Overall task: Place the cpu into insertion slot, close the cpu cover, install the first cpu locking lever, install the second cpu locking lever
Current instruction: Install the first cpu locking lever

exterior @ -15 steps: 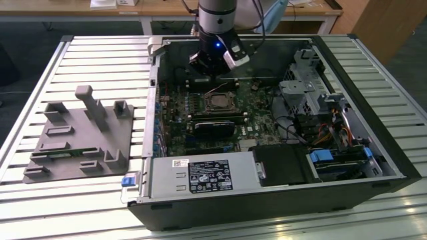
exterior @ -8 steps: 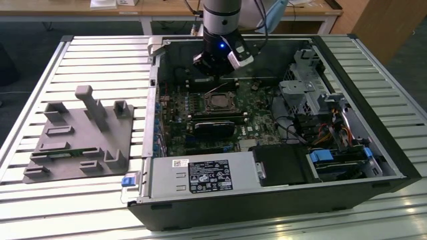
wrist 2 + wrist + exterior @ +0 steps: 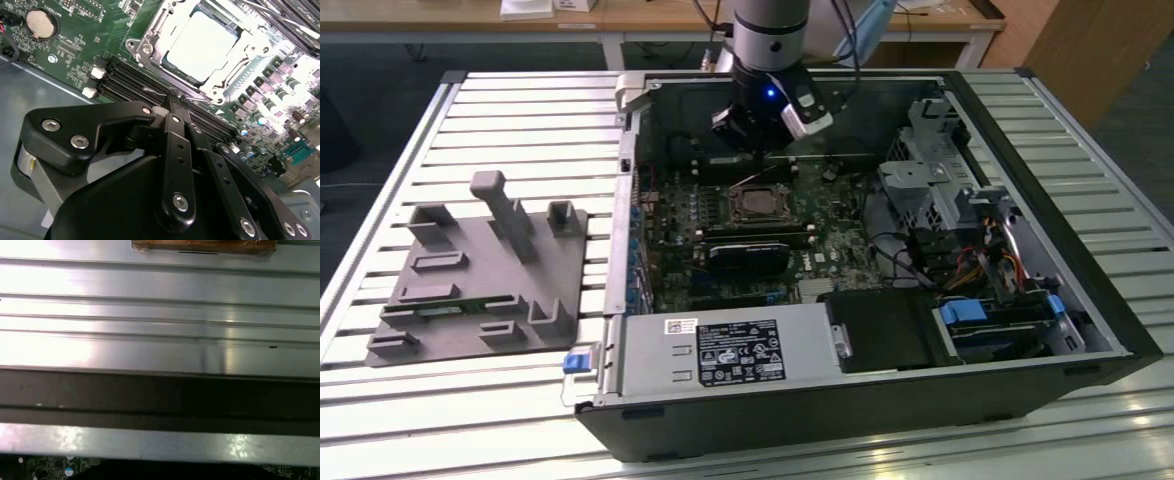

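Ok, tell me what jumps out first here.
The black hand looms in the second wrist view, its tip close to the pale cpu framed by the silvery cpu cover. In the exterior view, the open computer case lies on a slatted metal table, with the arm reaching in.

Cpu [image 3: 202, 47] pale, flat, seated in insertion slot [image 3: 734, 206]; cpu cover [image 3: 162, 35] down around it.

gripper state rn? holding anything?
Gripper: closed, fingertips together, nothing visibly held; its tip is over the board beside the cpu.
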Controlling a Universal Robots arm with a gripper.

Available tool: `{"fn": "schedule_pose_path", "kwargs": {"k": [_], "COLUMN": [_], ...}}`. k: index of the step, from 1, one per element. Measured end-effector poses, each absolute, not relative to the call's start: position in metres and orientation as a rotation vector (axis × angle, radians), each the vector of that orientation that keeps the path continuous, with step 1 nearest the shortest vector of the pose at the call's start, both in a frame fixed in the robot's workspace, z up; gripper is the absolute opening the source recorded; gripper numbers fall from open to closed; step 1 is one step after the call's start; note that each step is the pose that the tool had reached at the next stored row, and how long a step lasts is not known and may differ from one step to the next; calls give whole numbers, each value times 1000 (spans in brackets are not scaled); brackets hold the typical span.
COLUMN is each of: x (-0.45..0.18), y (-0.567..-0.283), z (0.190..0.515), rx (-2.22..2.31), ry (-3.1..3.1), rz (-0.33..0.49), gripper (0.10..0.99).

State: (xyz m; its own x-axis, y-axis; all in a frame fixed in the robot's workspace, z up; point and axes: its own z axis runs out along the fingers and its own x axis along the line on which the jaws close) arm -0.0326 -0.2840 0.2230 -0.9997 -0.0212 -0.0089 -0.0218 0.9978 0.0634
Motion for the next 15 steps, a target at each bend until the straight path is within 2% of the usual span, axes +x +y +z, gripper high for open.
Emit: {"fn": "schedule_pose_path", "kwargs": {"k": [15], "x": [-19], "y": [-282], "z": [209], "rx": [-34], "ry": [3134], "rz": [100], "gripper": [106]}}
